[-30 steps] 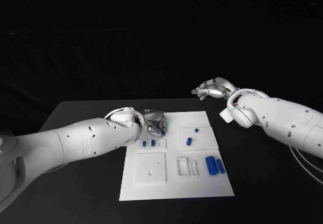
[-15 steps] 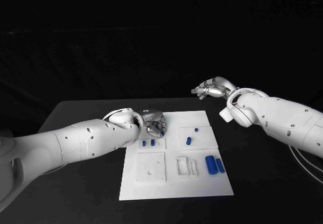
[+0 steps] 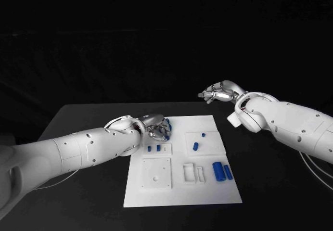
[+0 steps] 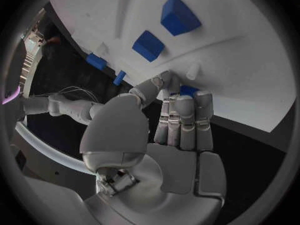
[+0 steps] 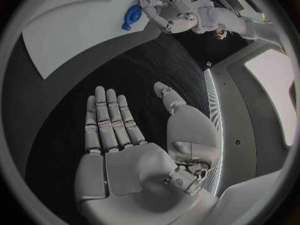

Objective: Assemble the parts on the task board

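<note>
The left robot hand (image 3: pixel 158 127), left of the middle, pinches a small blue part (image 4: pixel 187 90) over the white board (image 3: pixel 182 192) and should go down slowly, while the right robot hand (image 3: pixel 219 92) stays spread, upper right.

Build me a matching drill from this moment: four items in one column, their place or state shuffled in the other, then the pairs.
Items:
1. left hand
2. right hand
3. two long blue parts
4. task board

States:
A. lying side by side on the board's right side
B. raised beyond the table's far edge, holding nothing
C. white, flat on the black table
D. over the board's far left corner

Pairs: 1-D, 2-B, 3-A, 4-C
</note>
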Robot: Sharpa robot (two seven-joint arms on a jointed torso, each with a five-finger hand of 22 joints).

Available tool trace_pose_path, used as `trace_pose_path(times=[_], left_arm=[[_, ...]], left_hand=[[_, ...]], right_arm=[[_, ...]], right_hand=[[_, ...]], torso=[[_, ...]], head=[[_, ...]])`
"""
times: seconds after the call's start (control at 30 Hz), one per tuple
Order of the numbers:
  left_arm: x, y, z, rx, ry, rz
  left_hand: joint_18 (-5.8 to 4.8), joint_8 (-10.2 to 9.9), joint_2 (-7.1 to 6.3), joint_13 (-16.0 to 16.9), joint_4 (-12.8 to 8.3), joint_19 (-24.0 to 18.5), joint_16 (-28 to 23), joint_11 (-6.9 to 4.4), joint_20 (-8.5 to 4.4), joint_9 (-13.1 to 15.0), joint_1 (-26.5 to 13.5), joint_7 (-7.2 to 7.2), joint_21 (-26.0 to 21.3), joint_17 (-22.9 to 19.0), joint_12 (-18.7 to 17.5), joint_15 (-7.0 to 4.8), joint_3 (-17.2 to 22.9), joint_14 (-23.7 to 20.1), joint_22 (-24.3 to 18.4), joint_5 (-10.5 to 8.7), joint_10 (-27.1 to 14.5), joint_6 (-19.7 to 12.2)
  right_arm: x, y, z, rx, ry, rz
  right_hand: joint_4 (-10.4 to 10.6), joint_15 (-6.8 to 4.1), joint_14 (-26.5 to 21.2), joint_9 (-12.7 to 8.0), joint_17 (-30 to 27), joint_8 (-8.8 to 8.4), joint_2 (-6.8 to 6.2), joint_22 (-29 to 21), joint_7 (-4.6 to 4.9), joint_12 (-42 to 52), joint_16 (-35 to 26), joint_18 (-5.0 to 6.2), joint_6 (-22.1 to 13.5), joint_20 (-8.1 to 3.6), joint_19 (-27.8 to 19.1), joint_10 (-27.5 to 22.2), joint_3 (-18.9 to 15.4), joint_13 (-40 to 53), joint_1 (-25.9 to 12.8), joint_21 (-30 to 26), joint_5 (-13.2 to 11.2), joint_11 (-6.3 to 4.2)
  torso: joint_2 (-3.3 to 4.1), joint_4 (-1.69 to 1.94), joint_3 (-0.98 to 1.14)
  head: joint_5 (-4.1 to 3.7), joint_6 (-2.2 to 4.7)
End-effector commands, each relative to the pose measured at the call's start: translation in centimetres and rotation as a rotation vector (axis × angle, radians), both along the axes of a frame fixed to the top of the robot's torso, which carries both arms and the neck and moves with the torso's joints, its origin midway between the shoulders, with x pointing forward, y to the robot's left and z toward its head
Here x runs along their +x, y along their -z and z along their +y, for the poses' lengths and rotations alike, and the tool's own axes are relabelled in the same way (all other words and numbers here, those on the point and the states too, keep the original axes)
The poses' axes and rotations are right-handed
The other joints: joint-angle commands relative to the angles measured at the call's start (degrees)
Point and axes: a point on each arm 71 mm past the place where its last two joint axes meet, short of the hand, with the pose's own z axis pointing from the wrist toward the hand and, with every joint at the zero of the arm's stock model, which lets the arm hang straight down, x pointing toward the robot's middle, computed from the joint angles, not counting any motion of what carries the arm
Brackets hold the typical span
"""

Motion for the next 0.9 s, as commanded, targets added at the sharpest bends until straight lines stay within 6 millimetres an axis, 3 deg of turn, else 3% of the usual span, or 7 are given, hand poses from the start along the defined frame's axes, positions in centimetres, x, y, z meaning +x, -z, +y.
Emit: trace_pose_path(times=[0.03, 0.33, 0.9], left_arm=[[0.1, -0.5, 0.2, -0.107, -0.049, 0.0], [0.5, -1.8, 0.4, -0.188, -0.082, 0.022], [-1.1, -2.5, 4.1, -0.12, -0.08, 0.099]], left_hand=[[2.16, 0.13, 0.45, -0.25, -0.02, 0.3, 0.2, -0.06, -1.61, -0.09, -0.22, 0.3, 0.41, 0.05, -0.35, 0.18, 0.35, 0.33, 0.04, 0.23, 0.46, 0.85], [2.19, 0.1, 0.45, -0.09, -0.11, 0.64, 0.27, -0.14, -1.77, -0.15, -0.41, 0.24, 0.52, 0.06, -0.55, 0.1, 0.5, 0.61, 0.05, 0.37, 0.69, 1.0], [2.2, 0.07, 0.34, 0.01, -0.27, 0.75, 0.27, -0.17, -1.87, -0.19, -0.43, 0.21, 0.56, 0.05, -0.73, 0.07, 0.62, 0.72, 0.07, 0.47, 0.8, 1.08]], right_arm=[[0.0, 0.0, 0.1, 0.001, -0.012, -0.001], [0.0, 0.0, 0.0, 0.001, -0.011, -0.001], [0.0, 0.0, -0.4, -0.001, -0.004, 0.001]], right_hand=[[0.27, -0.15, -0.42, -0.08, -0.06, 0.38, 0.36, 0.07, 1.97, 0.05, -0.29, 0.13, -0.45, 0.25, -0.04, 0.25, 0.05, -0.08, 0.22, -0.29, 0.35, 0.08], [0.3, -0.15, -0.42, -0.1, -0.07, 0.4, 0.37, 0.11, 1.97, 0.06, -0.29, 0.16, -0.45, 0.28, -0.03, 0.25, 0.03, -0.12, 0.21, -0.34, 0.71, 0.08], [0.32, -0.15, -0.42, -0.12, -0.07, 0.41, 0.36, 0.14, 1.97, 0.07, -0.29, 0.17, -0.45, 0.3, -0.03, 0.25, 0.0, -0.15, 0.18, -0.37, 0.91, 0.08]], torso=[[0.05, 0.04, -0.01], [-0.03, 0.11, 0.01], [-0.08, 0.17, 0.0]], head=[[-0.03, 0.1], [0.14, 0.36], [0.48, 0.57]])
